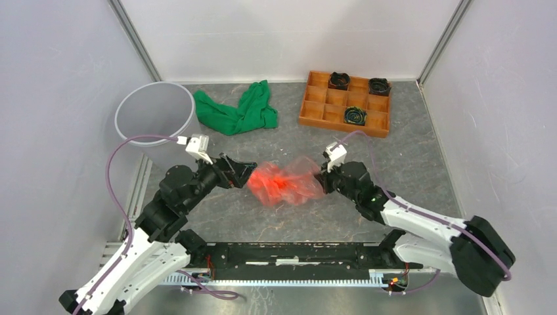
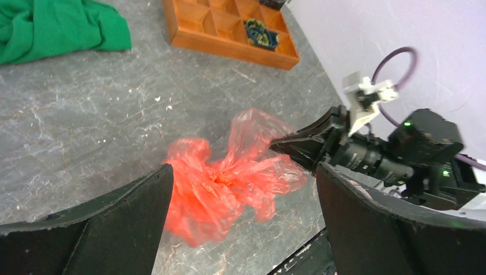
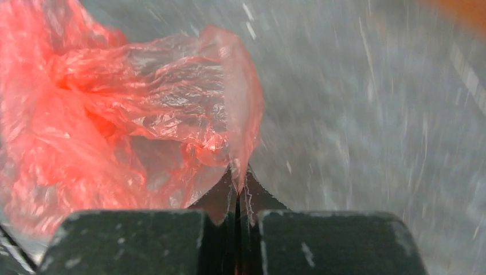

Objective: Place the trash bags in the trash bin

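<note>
Trash bag (image 1: 284,184), crumpled, pinched at its right edge by the right tool (image 1: 321,176); left tool (image 1: 251,172) gapes open alongside.

Crumpled translucent red-orange trash bag (image 1: 284,184) lies bunched in the centre, one edge pinched by the right gripper (image 1: 322,176). Round light grey trash bin (image 1: 157,108) stands upright at far left, well apart.

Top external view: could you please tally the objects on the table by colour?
Red trash bag: 1
Green cloth: 1
Grey trash bin: 1
Orange-brown tray: 1
Black items in tray: 3
Total: 7
</note>
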Tool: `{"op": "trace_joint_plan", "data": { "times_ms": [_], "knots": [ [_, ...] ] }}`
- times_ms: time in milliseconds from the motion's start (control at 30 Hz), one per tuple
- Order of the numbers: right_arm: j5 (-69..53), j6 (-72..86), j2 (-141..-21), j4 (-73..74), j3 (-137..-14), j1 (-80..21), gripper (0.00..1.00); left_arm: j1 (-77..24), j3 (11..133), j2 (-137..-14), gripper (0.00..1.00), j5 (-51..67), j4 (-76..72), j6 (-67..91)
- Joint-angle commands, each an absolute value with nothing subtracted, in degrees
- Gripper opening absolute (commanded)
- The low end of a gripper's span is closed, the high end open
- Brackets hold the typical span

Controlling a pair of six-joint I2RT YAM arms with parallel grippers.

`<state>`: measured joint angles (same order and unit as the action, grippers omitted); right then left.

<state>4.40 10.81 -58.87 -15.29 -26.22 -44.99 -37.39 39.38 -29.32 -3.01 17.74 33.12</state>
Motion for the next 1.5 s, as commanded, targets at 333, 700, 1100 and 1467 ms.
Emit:
{"op": "trace_joint_plan", "data": {
  "times_ms": [333,700,1100,1467],
  "knots": [
    [-8.87,17.41,-55.95,-21.99,-21.19,-39.37,0.00,-38.01,37.53,-49.86,0.89,13.41,8.11,37.81],
    [-21.76,11.02,-51.30,-25.54,-23.41,-39.32,0.01,-38.85,45.41,-61.91,1.00,16.32,4.25,31.58],
    [-34.58,7.35,-54.07,-23.93,-33.37,-39.37,0.01,-38.85,45.29,-58.50,0.98,22.52,3.08,25.98],
    [-42.69,10.99,-56.08,-25.84,-35.46,-39.45,0.01,-38.85,40.94,-57.16,0.82,21.97,0.22,28.27]
  ]
}}
